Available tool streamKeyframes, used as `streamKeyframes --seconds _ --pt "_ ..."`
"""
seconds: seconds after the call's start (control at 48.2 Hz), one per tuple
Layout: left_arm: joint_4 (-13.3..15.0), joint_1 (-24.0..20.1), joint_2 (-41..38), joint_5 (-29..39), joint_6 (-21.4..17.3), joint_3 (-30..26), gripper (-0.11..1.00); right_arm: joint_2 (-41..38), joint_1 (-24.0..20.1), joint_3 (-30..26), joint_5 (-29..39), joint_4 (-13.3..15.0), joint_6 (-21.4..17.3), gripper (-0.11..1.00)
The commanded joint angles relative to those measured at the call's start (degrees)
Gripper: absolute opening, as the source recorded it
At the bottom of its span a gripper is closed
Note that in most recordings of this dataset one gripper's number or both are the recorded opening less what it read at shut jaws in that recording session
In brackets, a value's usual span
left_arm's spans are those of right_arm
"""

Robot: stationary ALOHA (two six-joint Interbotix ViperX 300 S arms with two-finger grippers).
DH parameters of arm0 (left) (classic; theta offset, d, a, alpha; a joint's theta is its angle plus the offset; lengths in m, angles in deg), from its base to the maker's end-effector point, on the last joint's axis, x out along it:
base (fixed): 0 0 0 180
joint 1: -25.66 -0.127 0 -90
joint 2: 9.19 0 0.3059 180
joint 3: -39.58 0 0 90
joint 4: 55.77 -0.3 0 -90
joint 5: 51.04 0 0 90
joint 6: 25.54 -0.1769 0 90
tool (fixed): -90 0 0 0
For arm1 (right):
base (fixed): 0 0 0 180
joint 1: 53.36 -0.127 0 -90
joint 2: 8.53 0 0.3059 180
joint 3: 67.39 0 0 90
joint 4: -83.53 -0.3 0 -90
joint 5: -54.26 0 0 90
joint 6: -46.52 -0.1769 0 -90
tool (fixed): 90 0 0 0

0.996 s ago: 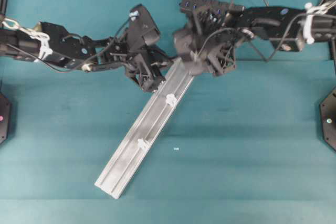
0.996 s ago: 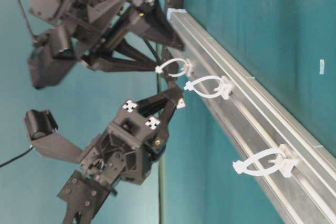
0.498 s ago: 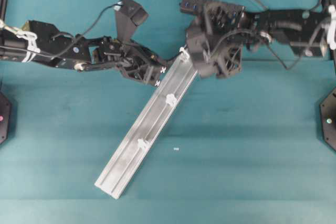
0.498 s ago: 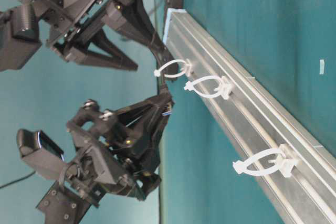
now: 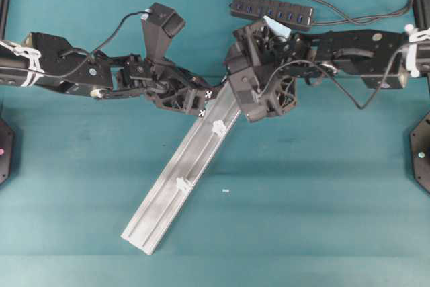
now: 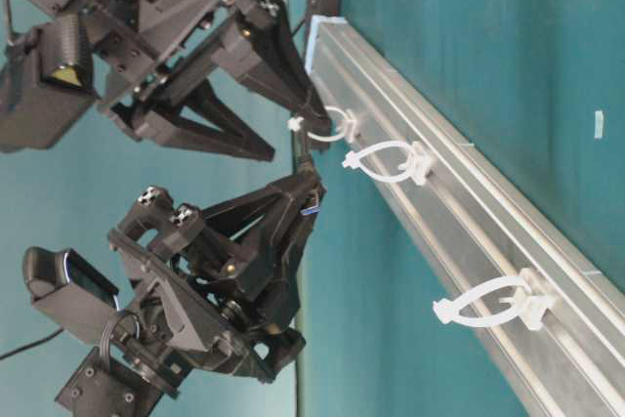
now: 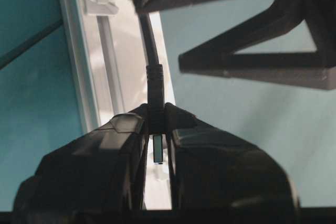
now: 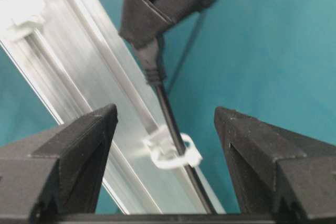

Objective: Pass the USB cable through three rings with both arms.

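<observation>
Running along the rail (image 5: 181,173), the USB cable (image 7: 152,72) sits pinched in the left end effector (image 7: 156,129); right end effector (image 8: 165,124) wide.

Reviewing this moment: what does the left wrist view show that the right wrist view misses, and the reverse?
Only the left wrist view shows the metal plug tip of the USB cable clamped inside the shut left pincer.

Only the right wrist view shows the cable running through a white ring, framed by the wide-open right pincer.

Both show the black cable stretched taut over the silver rail on teal cloth, the left pincer holding its plug end, the right pincer not gripping it.
</observation>
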Motion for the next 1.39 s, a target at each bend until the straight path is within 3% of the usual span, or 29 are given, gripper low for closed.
streamKeyframes --seconds 0.0,0.373,0.456,0.581,0.643,1.162,1.265,1.369 --pt "-0.09 0.35 3.69 -0.62 0.09 -0.97 0.08 -0.97 -0.26 -0.62 -0.44 0.18 -0.70 0.80" --pt "-0.09 0.44 3.60 -0.62 0.18 -1.05 0.08 -1.67 0.26 -0.88 -1.32 0.79 -0.62 0.69" --pt "-0.09 0.44 3.52 -0.53 0.09 -0.97 0.08 -1.67 0.44 -1.05 -1.41 0.79 -0.70 0.55" --pt "-0.09 0.53 3.34 -0.35 0.09 -0.97 0.08 -1.85 0.26 -1.49 -1.58 0.79 -0.44 0.22" --pt "-0.09 0.44 3.34 -0.26 0.09 -0.97 0.08 -1.93 0.35 -1.58 -1.32 0.79 -0.44 0.10" --pt "-0.09 0.44 3.34 -0.62 -0.09 -1.23 0.09 -1.93 0.53 -1.58 1.32 2.02 -0.35 0.09" --pt "-0.09 0.44 3.60 -0.79 -0.09 -1.23 0.24 -1.93 0.53 -1.58 1.32 2.11 -0.35 0.09" --pt "-0.09 0.53 4.22 -0.53 -0.35 -0.79 0.53 -1.93 0.53 -1.58 1.76 2.29 -0.26 0.09"
